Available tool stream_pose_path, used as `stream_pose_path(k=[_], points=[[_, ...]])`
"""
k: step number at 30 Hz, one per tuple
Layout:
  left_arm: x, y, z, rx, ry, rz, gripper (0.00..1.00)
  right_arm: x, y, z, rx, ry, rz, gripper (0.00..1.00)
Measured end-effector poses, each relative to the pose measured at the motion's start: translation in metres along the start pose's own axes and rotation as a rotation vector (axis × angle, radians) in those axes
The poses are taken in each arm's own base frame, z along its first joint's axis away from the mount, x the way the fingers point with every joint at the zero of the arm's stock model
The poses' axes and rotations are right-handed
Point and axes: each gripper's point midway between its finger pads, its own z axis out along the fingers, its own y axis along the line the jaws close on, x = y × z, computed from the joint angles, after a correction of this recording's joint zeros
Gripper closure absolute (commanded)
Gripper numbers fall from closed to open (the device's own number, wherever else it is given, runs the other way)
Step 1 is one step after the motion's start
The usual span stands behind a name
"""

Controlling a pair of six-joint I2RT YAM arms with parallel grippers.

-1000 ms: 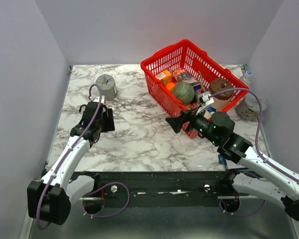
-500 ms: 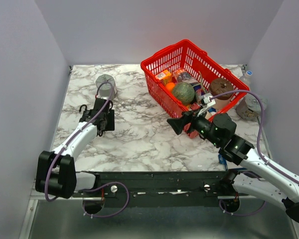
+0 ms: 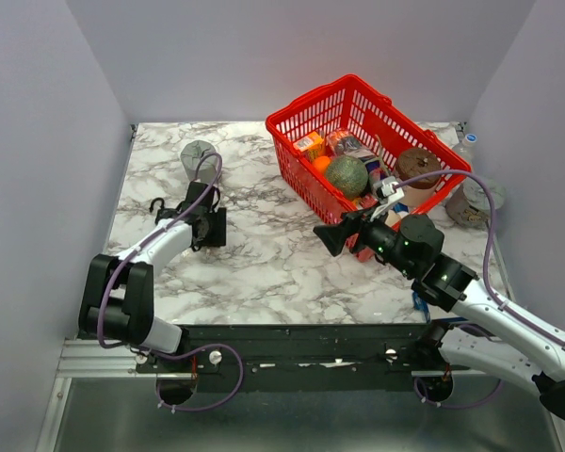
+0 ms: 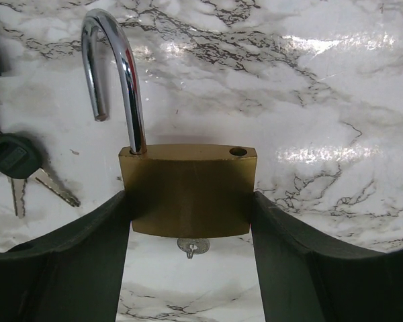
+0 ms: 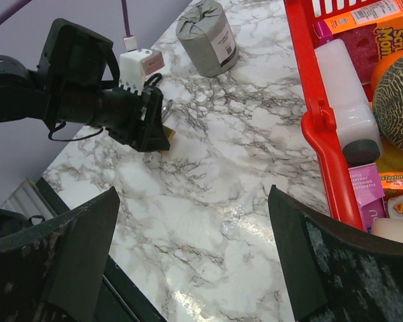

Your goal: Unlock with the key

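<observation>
From above, the left claw point(image 3: 210, 227) is resting low near the left edge of the marble desk point(image 3: 264, 254), but its grip cannot be made out from here. The right claw point(image 3: 328, 235) is hovering with its jaws spread wide just before the red basket point(image 3: 292, 118). The basket is sitting at the far right corner of the desk and is carrying a melon point(image 3: 347, 176) and an orange box point(image 3: 310, 143).

In the left wrist view, the left claw point(image 4: 189, 204) is clamping the brass padlock point(image 4: 188, 178) by its two sides. The padlock's shackle point(image 4: 117, 67) is standing swung open. The key point(image 4: 12, 155) is lying on the desk just left of the padlock.

In the right wrist view, the right claw point(image 5: 191, 194) is gaping wide and is holding nothing. A white bottle point(image 5: 346, 100) is lying inside the basket's near wall point(image 5: 322, 127), beside the melon point(image 5: 397, 100).
</observation>
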Motion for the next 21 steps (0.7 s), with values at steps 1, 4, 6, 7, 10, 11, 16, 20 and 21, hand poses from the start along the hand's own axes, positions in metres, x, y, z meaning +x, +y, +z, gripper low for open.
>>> stream_pose_path(k=[1,4,6,7,10,11,16,20,21], points=[[0.001,-0.001,0.001,0.005,0.004,0.0,1.0,0.0,0.0,0.0,0.001,0.001,0.0,0.0],[0.005,-0.005,0.005,0.027,0.023,0.0,1.0,0.0,0.0,0.0,0.0,0.001,0.0,0.0],[0.007,-0.008,0.008,0.041,0.037,0.0,1.0,0.0,0.0,0.0,0.0,0.001,0.001,0.0],[0.008,-0.009,0.009,0.046,0.044,0.0,1.0,0.0,0.0,0.0,0.0,0.001,0.001,0.0],[0.009,-0.012,0.014,0.056,0.064,0.001,1.0,0.0,0.0,0.0,0.0,0.001,0.003,0.0],[0.008,-0.013,0.016,0.06,0.069,0.002,1.0,0.0,0.0,0.0,-0.001,0.001,0.003,0.0],[-0.003,-0.016,0.026,0.06,0.103,0.025,1.0,0.001,0.0,0.0,-0.001,0.002,0.003,0.0],[-0.016,-0.013,0.035,0.079,0.123,0.019,1.0,0.0,0.0,0.0,-0.001,0.001,0.003,0.0],[-0.019,-0.012,0.038,0.08,0.134,0.015,1.0,0.0,0.0,0.0,-0.001,0.001,0.003,0.0]])
